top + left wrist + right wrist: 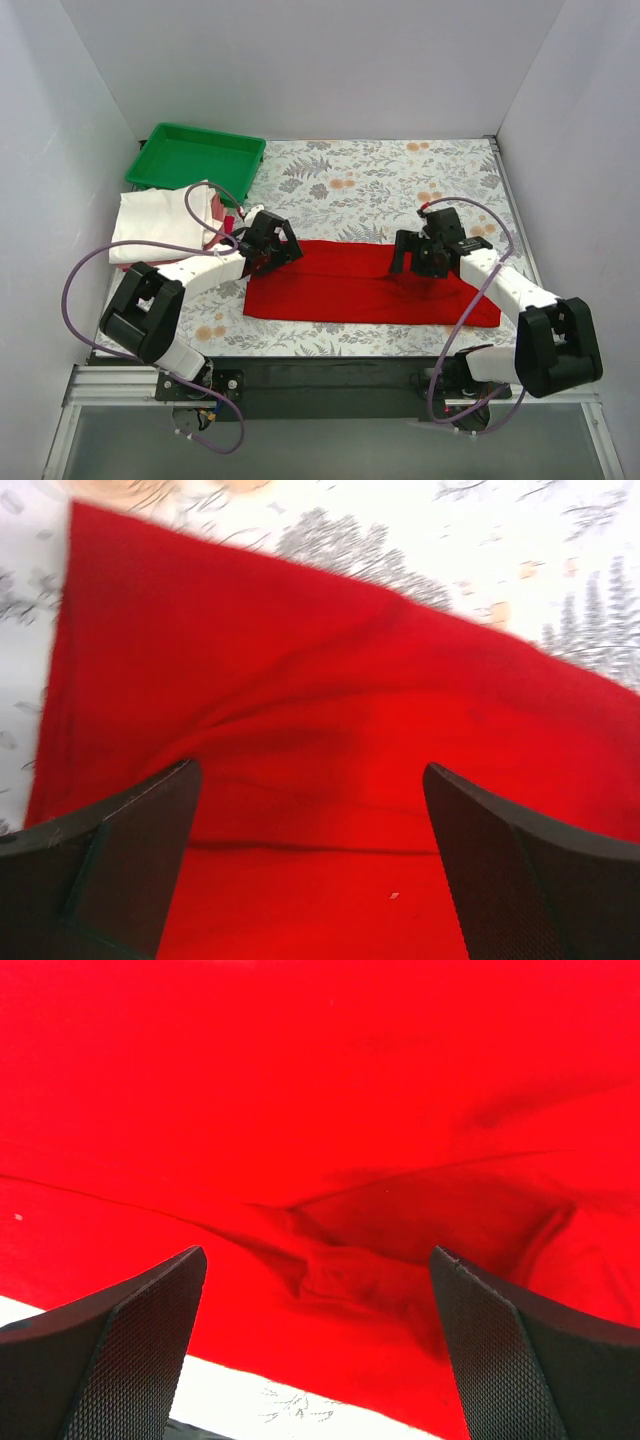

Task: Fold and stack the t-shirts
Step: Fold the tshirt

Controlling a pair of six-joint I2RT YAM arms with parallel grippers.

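Red t-shirt (370,285), folded into a long band, lies flat across the middle of the floral table cover (400,180), and we see it reaching from the left arm to beyond the right one. Our left gripper (270,250) sits over its far left corner. In the left wrist view that gripper (310,780) has its two fingers spread wide, holding nothing, with the red cloth (330,710) below them. Our right gripper (420,258) hangs over the band's right part. In its own view this gripper (318,1260) is likewise released, and a bunched crease of red cloth (320,1110) lies between its fingers. At far left we find a cream-white t-shirt (160,222), folded, with red showing under it, just beside the green tray (200,160).
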